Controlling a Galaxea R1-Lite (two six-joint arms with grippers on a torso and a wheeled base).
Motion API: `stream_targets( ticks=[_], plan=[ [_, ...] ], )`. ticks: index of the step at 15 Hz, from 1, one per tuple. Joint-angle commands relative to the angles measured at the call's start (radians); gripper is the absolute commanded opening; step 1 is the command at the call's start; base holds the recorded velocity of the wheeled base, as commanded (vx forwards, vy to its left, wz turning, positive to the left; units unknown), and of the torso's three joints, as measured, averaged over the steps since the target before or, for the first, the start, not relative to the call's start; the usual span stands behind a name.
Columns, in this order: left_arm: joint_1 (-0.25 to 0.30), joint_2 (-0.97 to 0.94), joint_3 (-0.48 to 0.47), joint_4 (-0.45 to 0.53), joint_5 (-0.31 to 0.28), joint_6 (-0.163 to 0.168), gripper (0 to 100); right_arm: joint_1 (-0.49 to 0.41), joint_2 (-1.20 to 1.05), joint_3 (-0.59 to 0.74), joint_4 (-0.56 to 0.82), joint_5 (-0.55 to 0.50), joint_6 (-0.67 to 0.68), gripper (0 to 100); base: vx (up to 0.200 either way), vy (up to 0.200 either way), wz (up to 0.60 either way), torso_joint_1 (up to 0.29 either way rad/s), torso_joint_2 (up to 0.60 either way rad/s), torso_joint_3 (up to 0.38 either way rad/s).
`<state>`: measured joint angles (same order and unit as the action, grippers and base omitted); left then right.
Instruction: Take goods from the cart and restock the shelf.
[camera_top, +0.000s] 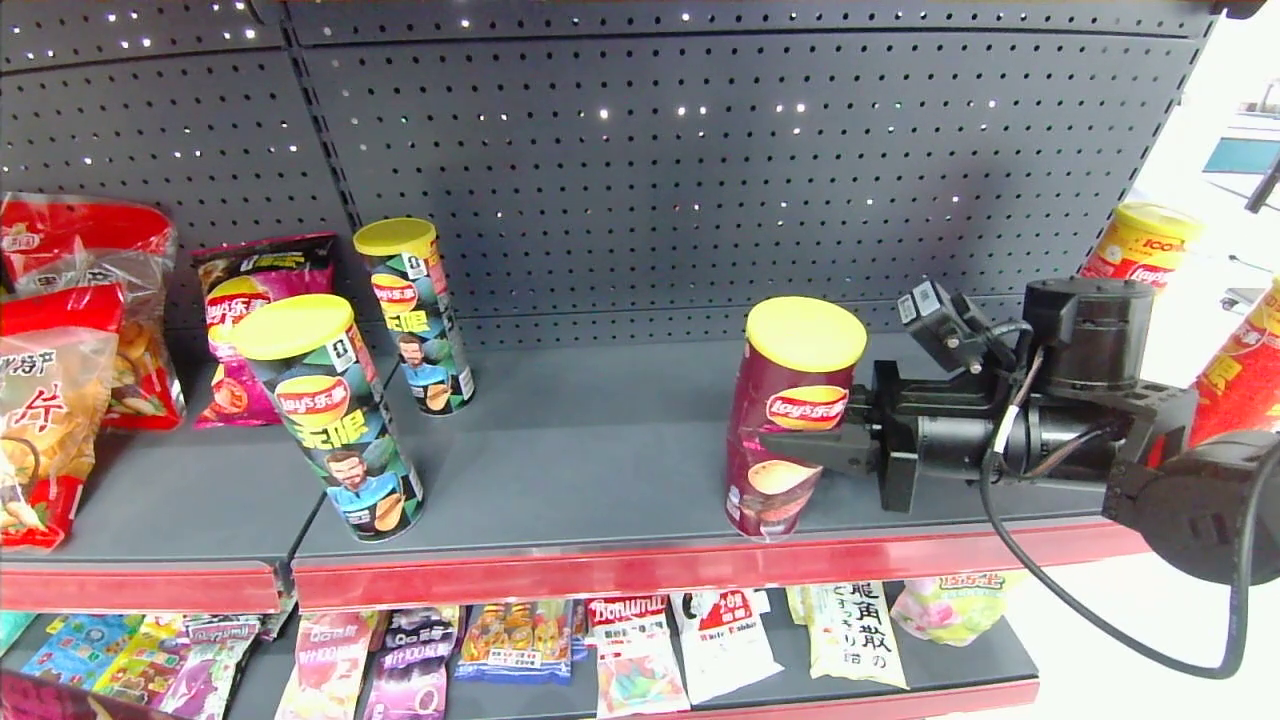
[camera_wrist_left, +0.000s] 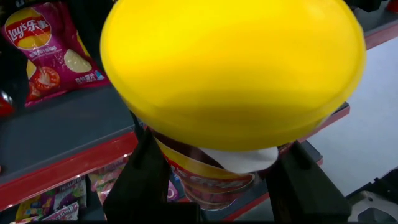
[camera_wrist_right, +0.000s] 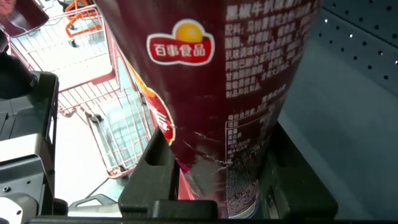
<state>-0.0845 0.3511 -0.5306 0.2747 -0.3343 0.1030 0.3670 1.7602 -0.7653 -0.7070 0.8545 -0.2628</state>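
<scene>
A maroon chip can (camera_top: 795, 400) with a yellow lid stands near the front edge of the grey shelf (camera_top: 600, 440), right of centre, leaning slightly. My right gripper (camera_top: 800, 445) comes in from the right and is shut on its lower body. In the right wrist view the same can (camera_wrist_right: 230, 81) sits between the right gripper's (camera_wrist_right: 217, 180) black fingers. My left gripper (camera_wrist_left: 221, 186) is shut on another can with a yellow lid (camera_wrist_left: 233, 68) and a maroon body, held in front of the shelf's red edge.
Two dark cans (camera_top: 330, 430) (camera_top: 415, 315) stand at the shelf's left, with a purple chip bag (camera_top: 260, 320) and red bags (camera_top: 70, 350) beyond. Red-yellow cans (camera_top: 1140, 245) show at far right. Packets (camera_top: 640, 650) line the lower shelf. A wire cart (camera_wrist_right: 93, 106) stands behind.
</scene>
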Motion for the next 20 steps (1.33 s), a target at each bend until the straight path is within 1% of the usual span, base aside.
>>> stream_targets(
  ticks=[1, 4, 5, 10, 15, 18, 20],
  plan=[
    [0.0, -0.001, 0.0, 0.0, 0.0, 0.0, 0, 0.001, 0.007, -0.003, 0.001, -0.002, 0.0, 0, 0.0, 0.0, 0.0, 0.0, 0.0, 0.0],
    [0.0, -0.003, 0.0, 0.0, 0.0, 0.0, 0, 0.001, 0.015, -0.005, 0.001, -0.002, -0.006, 0, 0.0, 0.0, 0.0, 0.0, 0.0, 0.0],
    [0.0, -0.001, 0.0, 0.0, 0.0, 0.0, 0, 0.001, 0.015, -0.005, 0.001, -0.003, -0.006, 100, 0.0, 0.0, 0.0, 0.0, 0.0, 0.0],
    [0.0, -0.001, 0.0, 0.0, 0.0, 0.0, 0, -0.003, 0.012, -0.006, 0.001, -0.005, 0.002, 100, 0.0, 0.0, 0.0, 0.0, 0.0, 0.0],
    [0.0, 0.0, -0.002, 0.0, 0.0, 0.0, 0, -0.042, -0.005, 0.003, 0.0, -0.009, 0.002, 100, 0.0, 0.0, 0.0, 0.0, 0.0, 0.0],
    [0.0, 0.002, -0.002, 0.0, -0.002, 0.001, 0, -0.065, -0.028, 0.041, 0.0, -0.026, 0.002, 100, 0.0, 0.0, 0.0, 0.0, 0.0, 0.0],
    [0.0, 0.0, -0.002, -0.002, -0.002, 0.001, 0, -0.092, -0.1, 0.104, 0.001, -0.031, 0.005, 100, 0.0, 0.0, 0.0, 0.0, 0.0, 0.0]
  ],
)
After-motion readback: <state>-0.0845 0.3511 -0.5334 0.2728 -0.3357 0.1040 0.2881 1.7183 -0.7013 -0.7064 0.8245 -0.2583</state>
